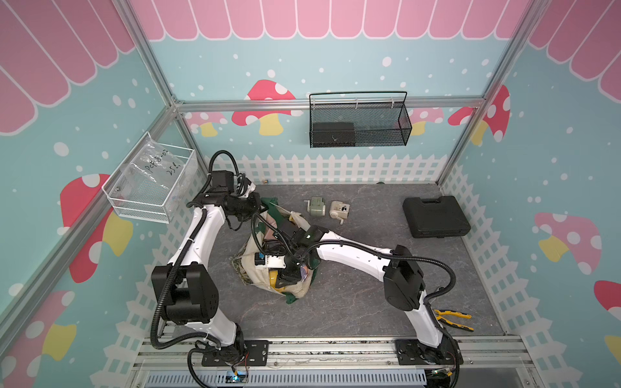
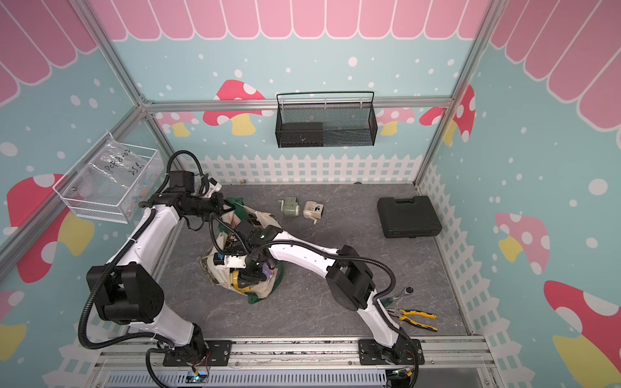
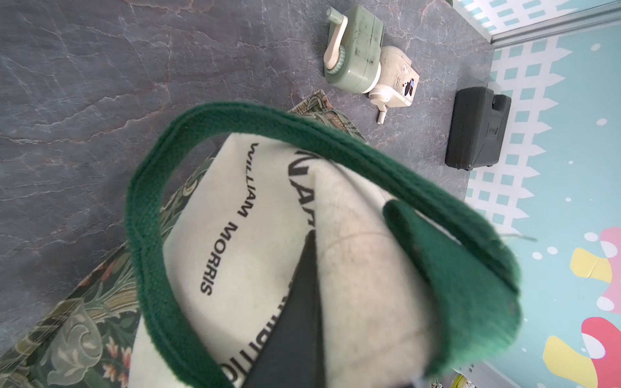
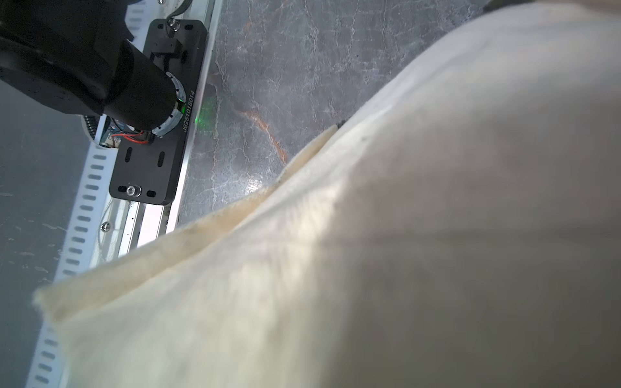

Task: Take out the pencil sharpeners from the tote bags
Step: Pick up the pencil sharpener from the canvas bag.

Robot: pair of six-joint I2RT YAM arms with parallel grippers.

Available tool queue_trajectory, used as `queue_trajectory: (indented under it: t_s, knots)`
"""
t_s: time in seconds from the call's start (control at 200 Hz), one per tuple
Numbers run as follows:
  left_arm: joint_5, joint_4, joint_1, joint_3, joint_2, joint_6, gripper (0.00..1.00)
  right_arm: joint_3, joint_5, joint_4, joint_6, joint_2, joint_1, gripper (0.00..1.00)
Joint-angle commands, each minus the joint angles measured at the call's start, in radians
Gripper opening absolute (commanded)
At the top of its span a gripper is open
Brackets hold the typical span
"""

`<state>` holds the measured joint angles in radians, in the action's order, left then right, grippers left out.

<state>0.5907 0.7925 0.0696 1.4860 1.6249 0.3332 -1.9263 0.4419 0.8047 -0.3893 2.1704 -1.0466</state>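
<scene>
In both top views we see a green pencil sharpener and a cream one out on the bench, our left hand clenched on the tote bag, our right hand reaching into it, grip hidden, so more may be left.

Tote bag is matt cream woven cloth with a coarse dark green webbing handle. Green sharpener and cream sharpener are smooth moulded plastic, scuffed. Tabletop is grey, marbled and faintly glossy; black case is matt textured plastic.
</scene>
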Motion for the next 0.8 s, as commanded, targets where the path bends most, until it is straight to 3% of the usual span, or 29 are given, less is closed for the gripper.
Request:
queue_trajectory:
  t_s: [0.0, 0.445, 0.796]
  knots:
    - [0.014, -0.075, -0.001, 0.009, -0.033, -0.004, 0.00, -0.018, 0.031, 0.110, 0.011, 0.048, -0.033, 0.57]
    - [0.014, -0.075, -0.001, 0.008, -0.034, -0.005, 0.00, -0.031, -0.050, 0.071, 0.033, -0.078, -0.038, 0.38]
    - [0.012, -0.076, -0.001, 0.008, -0.036, -0.004, 0.00, 0.121, -0.172, -0.057, 0.091, -0.293, -0.019, 0.36]
